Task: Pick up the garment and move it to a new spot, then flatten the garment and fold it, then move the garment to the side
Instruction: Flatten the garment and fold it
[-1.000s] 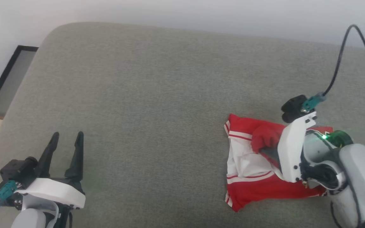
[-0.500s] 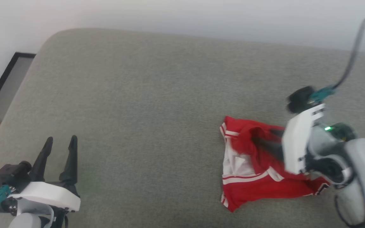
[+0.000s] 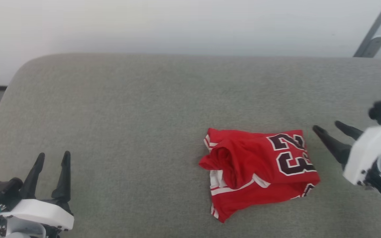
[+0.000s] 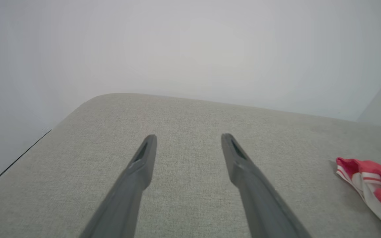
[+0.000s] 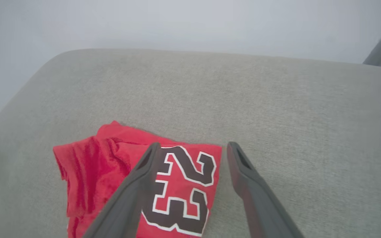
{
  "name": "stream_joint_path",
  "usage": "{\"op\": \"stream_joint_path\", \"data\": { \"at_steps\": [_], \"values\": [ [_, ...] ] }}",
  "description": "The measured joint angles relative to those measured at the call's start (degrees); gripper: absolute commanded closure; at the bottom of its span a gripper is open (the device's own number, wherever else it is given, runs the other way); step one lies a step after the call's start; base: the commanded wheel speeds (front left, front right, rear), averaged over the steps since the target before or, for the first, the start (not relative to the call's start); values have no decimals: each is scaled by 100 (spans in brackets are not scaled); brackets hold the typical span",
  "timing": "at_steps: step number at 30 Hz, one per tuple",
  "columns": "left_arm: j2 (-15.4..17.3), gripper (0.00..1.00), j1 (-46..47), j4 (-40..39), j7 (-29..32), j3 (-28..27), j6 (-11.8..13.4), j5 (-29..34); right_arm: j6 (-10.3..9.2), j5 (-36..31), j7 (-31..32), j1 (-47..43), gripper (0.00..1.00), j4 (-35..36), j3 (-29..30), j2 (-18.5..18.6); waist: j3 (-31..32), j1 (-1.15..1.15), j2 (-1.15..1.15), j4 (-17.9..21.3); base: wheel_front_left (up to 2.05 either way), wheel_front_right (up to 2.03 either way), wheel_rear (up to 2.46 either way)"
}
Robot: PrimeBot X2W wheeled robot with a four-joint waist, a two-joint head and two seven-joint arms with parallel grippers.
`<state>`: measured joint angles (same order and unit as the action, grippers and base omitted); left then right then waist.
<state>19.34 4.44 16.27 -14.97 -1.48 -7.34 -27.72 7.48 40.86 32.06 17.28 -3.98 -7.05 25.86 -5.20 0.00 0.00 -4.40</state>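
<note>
We see our right gripper [image 3: 326, 125], jaws wide & empty, just right of the roughly folded red garment [image 3: 260, 165] on the grey cushion [image 3: 127, 109], garment's long axis approx. left-right, w/ our left gripper [image 3: 54, 153], also wide, well apart.

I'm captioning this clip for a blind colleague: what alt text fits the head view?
A loosely folded red jersey with dark numerals 23 lies right of centre on a grey cushioned surface. The right gripper, open and empty, points at it from just off its right edge; the left gripper, also open, sits at the lower left, far from it.
</note>
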Motion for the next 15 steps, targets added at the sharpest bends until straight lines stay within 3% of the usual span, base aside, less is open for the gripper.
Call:
{"op": "stream_joint_path", "data": {
  "at_steps": [15],
  "values": [
    [159,0,-402,21,-1,-100,0,9,0,-531,-2557,-1000,0,-641,360,148,516,0,0,377,0,0,0]
  ]
}}
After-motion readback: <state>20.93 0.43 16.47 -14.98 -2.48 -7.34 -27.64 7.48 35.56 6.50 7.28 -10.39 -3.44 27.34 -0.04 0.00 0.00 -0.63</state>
